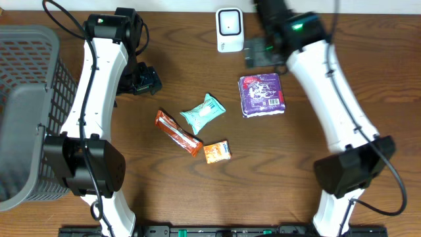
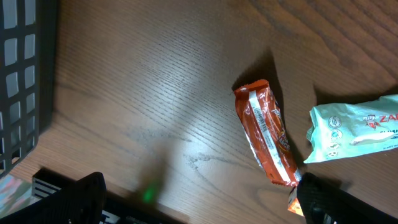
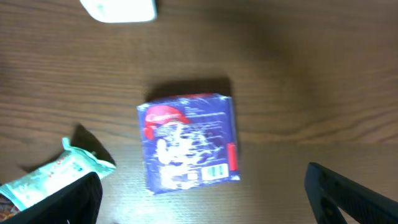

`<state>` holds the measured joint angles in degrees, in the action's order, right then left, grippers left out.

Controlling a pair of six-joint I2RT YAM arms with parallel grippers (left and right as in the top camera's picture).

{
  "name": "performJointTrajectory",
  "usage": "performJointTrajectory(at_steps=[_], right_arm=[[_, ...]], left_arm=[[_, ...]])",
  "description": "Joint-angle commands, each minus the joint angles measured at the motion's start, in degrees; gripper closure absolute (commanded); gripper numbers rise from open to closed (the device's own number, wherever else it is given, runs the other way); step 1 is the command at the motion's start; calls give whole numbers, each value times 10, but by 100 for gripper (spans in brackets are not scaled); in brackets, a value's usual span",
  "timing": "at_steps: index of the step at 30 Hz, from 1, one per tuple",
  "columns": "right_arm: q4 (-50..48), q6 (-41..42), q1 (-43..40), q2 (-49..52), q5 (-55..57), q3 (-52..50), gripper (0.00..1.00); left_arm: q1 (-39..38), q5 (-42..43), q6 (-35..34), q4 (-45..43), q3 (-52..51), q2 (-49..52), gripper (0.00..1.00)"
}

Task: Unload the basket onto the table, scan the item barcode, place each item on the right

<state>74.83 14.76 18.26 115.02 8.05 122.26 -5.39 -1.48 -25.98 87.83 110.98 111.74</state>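
Found right gripper (image 3: 202,180) spread wide, empty, above purple square wrapped packet (image 3: 188,142) lying flat toward table's far edge, just short of white boxy plastic scanner (image 1: 228,29). Logged left gripper (image 2: 199,186) likewise spread, empty. Judging scan undone: grasp, barcode pass left.

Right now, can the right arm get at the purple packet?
Probably yes. The right gripper hangs open just above the purple packet, which lies flat on the table, apart from the teal packet and the white scanner. Nothing blocks the way down.
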Motion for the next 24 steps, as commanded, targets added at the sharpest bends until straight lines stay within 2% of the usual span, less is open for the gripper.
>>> performJointTrajectory(at_steps=[1, 4, 8, 11, 13, 16, 19, 20, 23, 24], right_arm=[[4, -90, -66, 20, -185, -26, 1], [-6, -139, -118, 40, -298, -58, 1], [-60, -153, -166, 78, -391, -117, 1], [-103, -162, -183, 112, -455, -156, 4], [-130, -162, -192, 141, -491, -179, 8], [-160, -177, -198, 188, -543, -195, 20], [-163, -196, -197, 226, -586, -195, 35], [-163, -203, -197, 235, -602, -195, 43], [-163, -204, -197, 239, -607, -195, 92], [-160, -198, -199, 232, -606, -191, 98]], left_arm=[[2, -5, -9, 1, -3, 5, 2], [2, -5, -9, 1, -3, 5, 2], [2, -5, -9, 1, -3, 5, 2], [2, -5, -9, 1, -3, 5, 2], [2, -5, -9, 1, -3, 5, 2], [2, -5, -9, 1, -3, 5, 2], [2, -5, -9, 1, -3, 5, 2], [2, -5, -9, 1, -3, 5, 2], [2, -5, -9, 1, -3, 5, 2], [2, -5, -9, 1, -3, 5, 2]])
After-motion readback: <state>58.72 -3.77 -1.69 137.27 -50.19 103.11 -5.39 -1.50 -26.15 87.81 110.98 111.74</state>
